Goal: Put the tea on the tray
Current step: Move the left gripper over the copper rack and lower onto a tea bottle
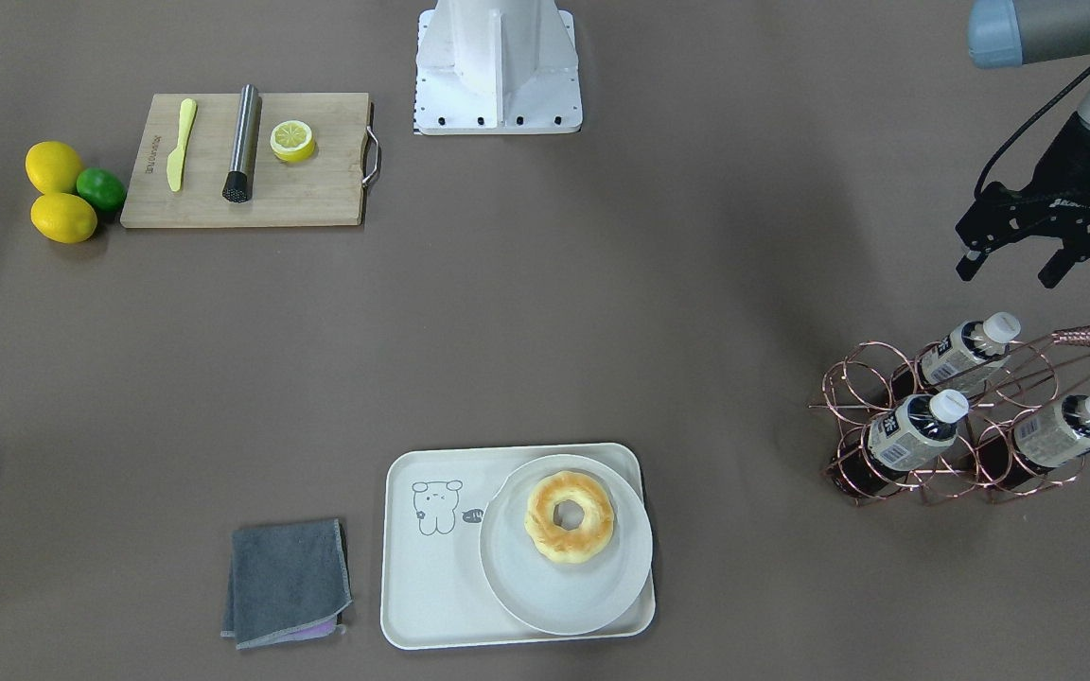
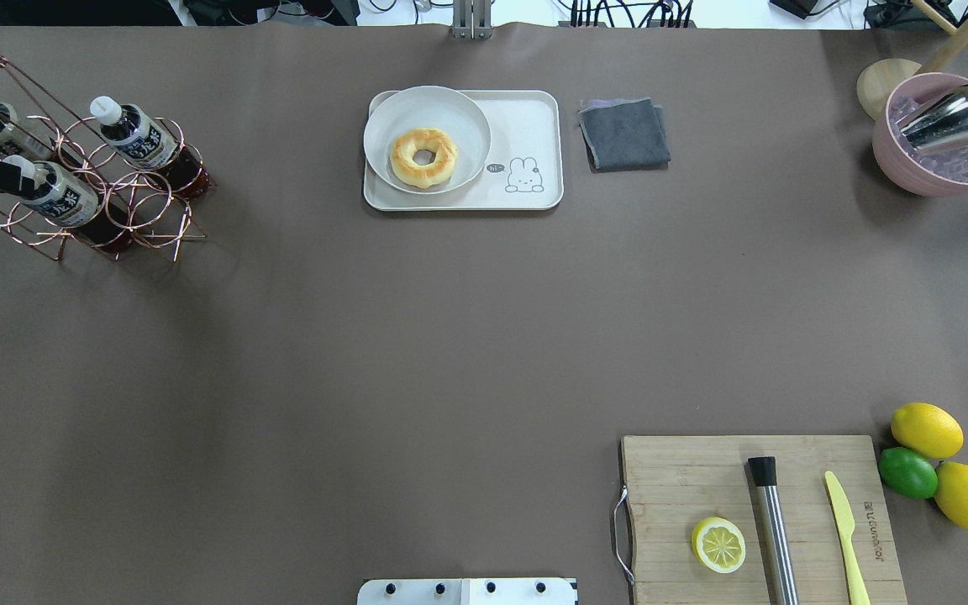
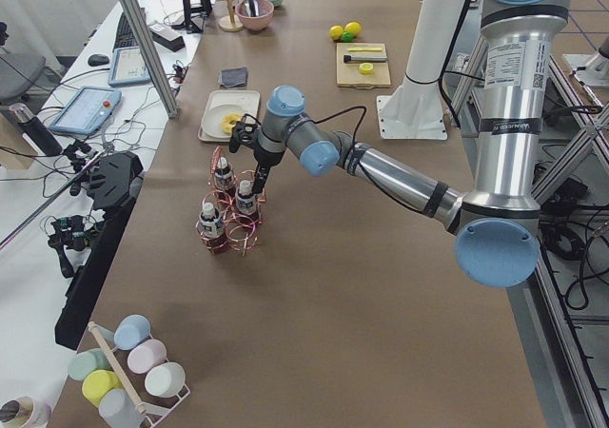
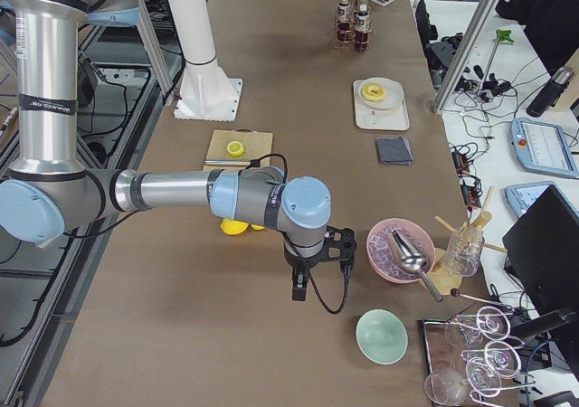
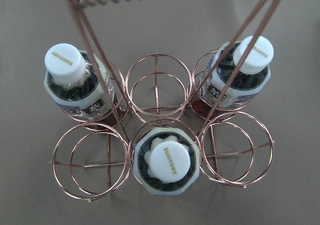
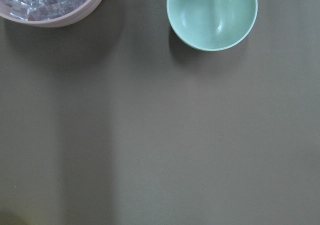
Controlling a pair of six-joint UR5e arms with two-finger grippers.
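Three alike tea bottles stand in a copper wire rack (image 1: 895,378) at the table's left end: one (image 1: 966,352) at the back, two (image 1: 914,430) (image 1: 1065,426) in front. The left wrist view looks straight down on their white caps, the nearest (image 5: 167,160) at the lower middle. My left gripper (image 1: 1009,272) is open and empty, held above and behind the rack. The cream tray (image 1: 431,577) with the rabbit drawing lies at the table's far middle (image 2: 526,126); a round plate (image 1: 602,586) with a donut (image 1: 569,517) covers half of it. My right gripper (image 4: 303,291) hangs over bare table; it is open and empty.
A grey cloth (image 1: 288,582) lies beside the tray. A cutting board (image 1: 318,189) holds a half lemon, a steel muddler and a yellow knife, with lemons and a lime (image 1: 100,188) beside it. A pink ice bowl (image 2: 946,143) and a green bowl (image 6: 212,15) stand near the right arm.
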